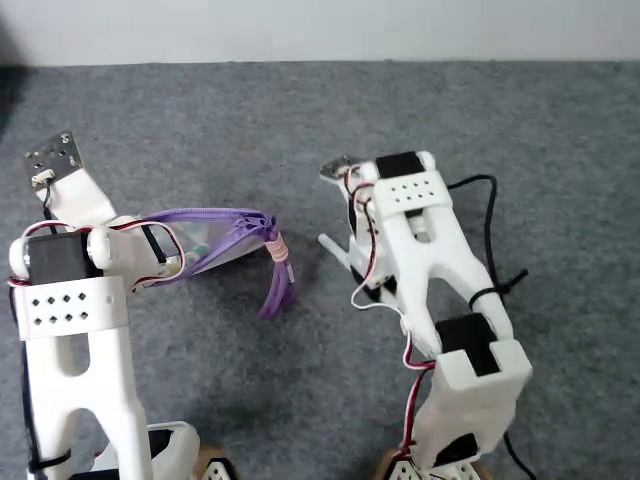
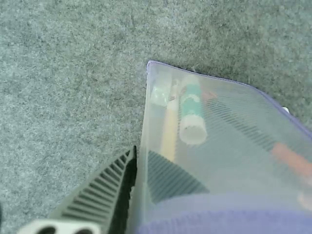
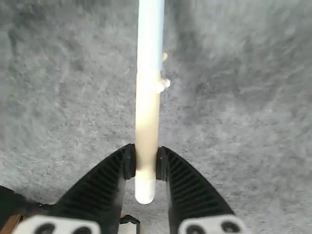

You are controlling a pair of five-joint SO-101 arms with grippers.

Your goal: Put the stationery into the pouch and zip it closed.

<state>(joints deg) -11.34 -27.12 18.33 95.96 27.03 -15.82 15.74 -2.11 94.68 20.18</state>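
1. Containers and contents. The pouch was at the left of the scene, lifted at one end off the grey carpet. My left gripper was clamped on the pouch's edge, with one ribbed finger outside the wall and the other showing dark through it. Four items were visible through the wall:
- a green-and-white tube, cylindrical, with a flat pale end;
- a yellow pencil, long and thin, lying just beside the tube;
- a small pale block in the corner;
- an orange item, too blurred to identify.

2. Item outside the pouch. My right gripper was closed on a white pen, right of the pouch and apart from it. Its short end stuck out behind the fingers and its long end pointed away over the carpet. A small nub stood out from one side of the barrel.

3. Materials and shapes. The pouch wall was translucent, thin and finely ribbed. A purple zip band ran along its far edge, and a purple strap hung from its right end to the carpet. The carpet was a short, mottled pile. The gripper fingers were dark with ridged pads, and the arm bodies were smooth white plastic.
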